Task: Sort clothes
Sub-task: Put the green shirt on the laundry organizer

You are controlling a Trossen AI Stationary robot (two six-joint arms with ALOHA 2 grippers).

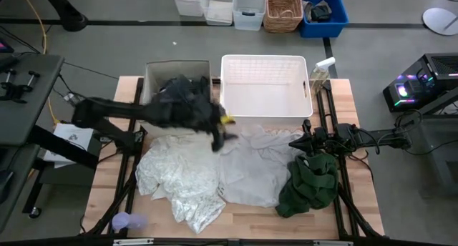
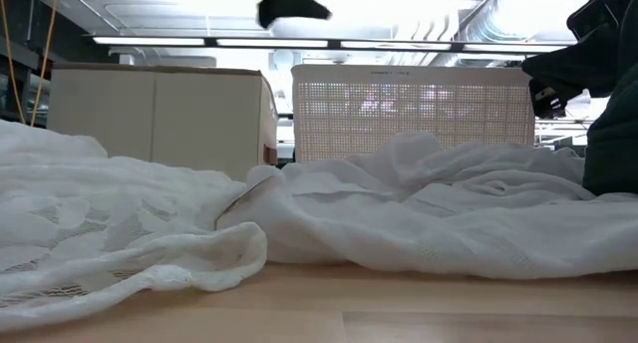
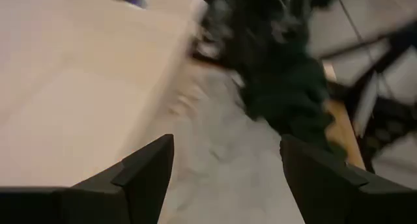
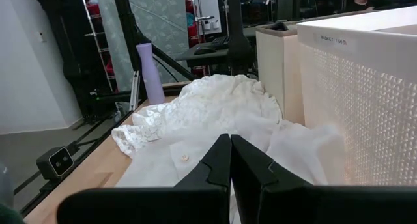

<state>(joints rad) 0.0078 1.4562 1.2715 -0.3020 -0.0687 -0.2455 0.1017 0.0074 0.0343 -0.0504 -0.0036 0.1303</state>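
A dark grey piece lies in the beige fabric box. My left gripper is open and empty over the white pieces, just in front of the box and the basket; its fingers stand apart above white cloth. A lacy cream piece and a white shirt lie spread on the table. A dark green piece lies heaped at the right. My right gripper is shut, its tips together just above the white shirt's right edge.
The white plastic basket stands at the far middle beside the box. A purple bottle lies at the near left corner. A spray bottle stands right of the basket. Bare wood shows along the near edge.
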